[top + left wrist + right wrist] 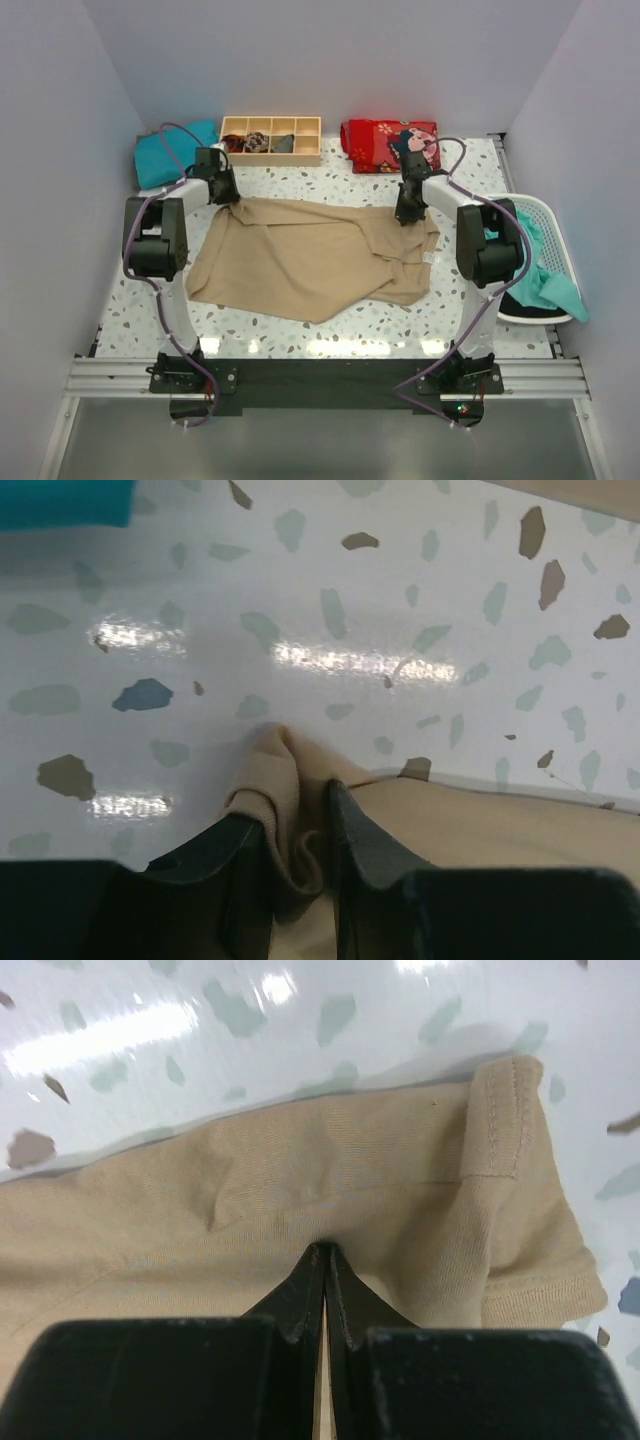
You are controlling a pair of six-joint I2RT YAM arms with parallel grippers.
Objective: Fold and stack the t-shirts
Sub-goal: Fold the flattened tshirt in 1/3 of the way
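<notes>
tan t-shirt [310, 260] lies spread mid-table [130, 300]. left gripper [295, 815] clamps its bunched far corner, right gripper [325, 1255] pinches shut on a thin fold. that skimpy bite could slip on lifting.

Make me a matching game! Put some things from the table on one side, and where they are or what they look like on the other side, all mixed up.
Things:
1. tan t-shirt
2. wooden tray
3. red cloth
4. white basket

Descriptions:
A. holds teal cloth, far right
B. has little compartments, at the back
C. spread out in the middle of the table
D. folded, with a pattern, back right

Pairs: 1-C, 2-B, 3-D, 4-A
</notes>
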